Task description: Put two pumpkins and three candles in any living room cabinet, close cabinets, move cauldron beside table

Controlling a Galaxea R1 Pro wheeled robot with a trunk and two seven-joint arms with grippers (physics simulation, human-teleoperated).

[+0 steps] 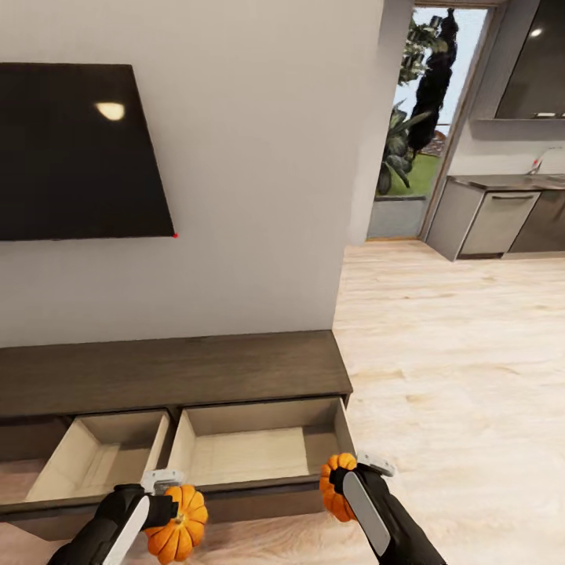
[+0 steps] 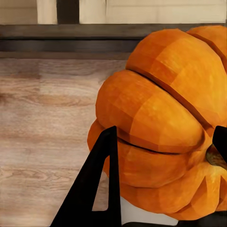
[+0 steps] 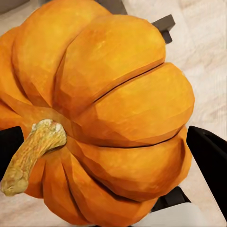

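A dark wall-mounted screen (image 1: 78, 149) hangs at far left above the long low dark brown cabinet (image 1: 173, 373), which stands against the pale wall with two drawers pulled out toward the robot; the left drawer (image 1: 98, 455) and the right drawer (image 1: 259, 447) both show pale wood interiors, bare where the head view sees into them. In front of the cabinet's near edge, the left gripper (image 1: 169, 502) holds an orange ribbed pumpkin (image 1: 179, 524), its jaws clamped on the fruit's sides; the left wrist view shows the same pumpkin (image 2: 165, 127) pressed against a black finger (image 2: 101, 184) above the wood floor (image 2: 42, 142), just short of the drawer fronts. To the right, near the right drawer's near right corner, the right gripper (image 1: 353, 479) grips the second pumpkin (image 1: 337, 482), jaws closed on it; the right wrist view shows that pumpkin (image 3: 109, 113) with its tan stem (image 3: 30, 156) pointing sideways, black fingers (image 3: 208, 156) on either flank. Farther right, pale plank flooring (image 1: 455, 369) runs toward a doorway with greenery (image 1: 412, 125) outside and grey kitchen cupboards (image 1: 494, 216) at far right.
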